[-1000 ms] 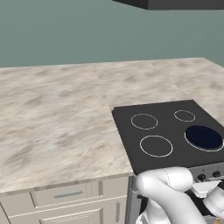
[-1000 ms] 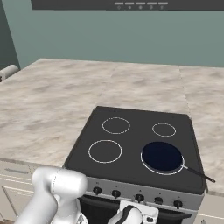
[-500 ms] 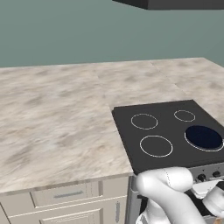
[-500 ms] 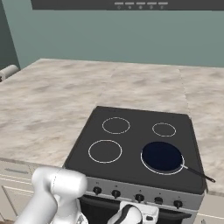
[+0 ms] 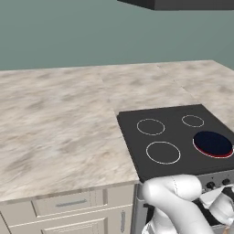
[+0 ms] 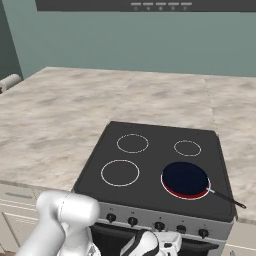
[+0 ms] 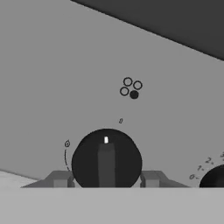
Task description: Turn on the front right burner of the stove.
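The stove's black glass cooktop (image 6: 156, 159) (image 5: 176, 133) sits in the marble counter, with its grey panel of small black knobs (image 6: 132, 220) below. A dark blue pan (image 6: 185, 178) (image 5: 213, 142) rests on the front right burner, and a red rim glows under its near edge. In the hand view my gripper (image 7: 106, 178) is shut on a round black knob (image 7: 106, 157), one finger (image 7: 59, 178) pressed to each side. The knob's white mark (image 7: 106, 140) points up the picture. Above it a four-circle icon (image 7: 131, 88) has one circle filled. My white hand (image 6: 152, 243) hangs before the panel.
The pan's thin handle (image 6: 227, 198) reaches toward the stove's front right corner. Another knob (image 7: 214, 178) sits just right of the held one. Marble counter (image 5: 59, 137) spreads to the left, with drawers (image 5: 64, 203) beneath. A range hood (image 6: 150, 5) hangs above, and a pale roll (image 6: 10, 81) lies far left.
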Available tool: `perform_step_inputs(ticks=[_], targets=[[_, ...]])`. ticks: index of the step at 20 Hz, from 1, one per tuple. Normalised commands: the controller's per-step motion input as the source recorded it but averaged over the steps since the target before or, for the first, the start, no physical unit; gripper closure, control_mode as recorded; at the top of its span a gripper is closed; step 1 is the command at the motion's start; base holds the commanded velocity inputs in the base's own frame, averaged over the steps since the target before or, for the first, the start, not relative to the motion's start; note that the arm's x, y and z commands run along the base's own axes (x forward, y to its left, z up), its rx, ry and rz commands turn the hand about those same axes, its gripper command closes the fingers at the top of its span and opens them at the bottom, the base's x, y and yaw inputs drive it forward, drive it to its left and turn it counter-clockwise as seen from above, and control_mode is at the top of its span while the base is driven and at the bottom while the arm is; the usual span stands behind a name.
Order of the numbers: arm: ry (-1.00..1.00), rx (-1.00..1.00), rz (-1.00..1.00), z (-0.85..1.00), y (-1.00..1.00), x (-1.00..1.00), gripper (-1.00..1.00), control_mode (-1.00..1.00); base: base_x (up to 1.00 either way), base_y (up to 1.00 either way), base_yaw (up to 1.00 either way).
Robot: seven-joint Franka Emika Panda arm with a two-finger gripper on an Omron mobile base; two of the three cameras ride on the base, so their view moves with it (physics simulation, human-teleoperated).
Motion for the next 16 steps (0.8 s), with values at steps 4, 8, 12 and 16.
perform_step_inputs(ticks=[4,8,12,16], targets=[[0.15,-0.28,0.0,0.0,0.0,0.0,1.0,-1.0,0.0,0.0,0.0],[0.16,-0.3,0.0,0.0,0.0,0.0,1.0,-1.0,0.0,0.0,0.0],[0.08,-0.24,0.0,0.0,0.0,0.0,1.0,-1.0,0.0,0.0,0.0],[0.0,-0.1,0.0,0.0,0.0,0.0,1.0,-1.0,0.0,0.0,0.0]])
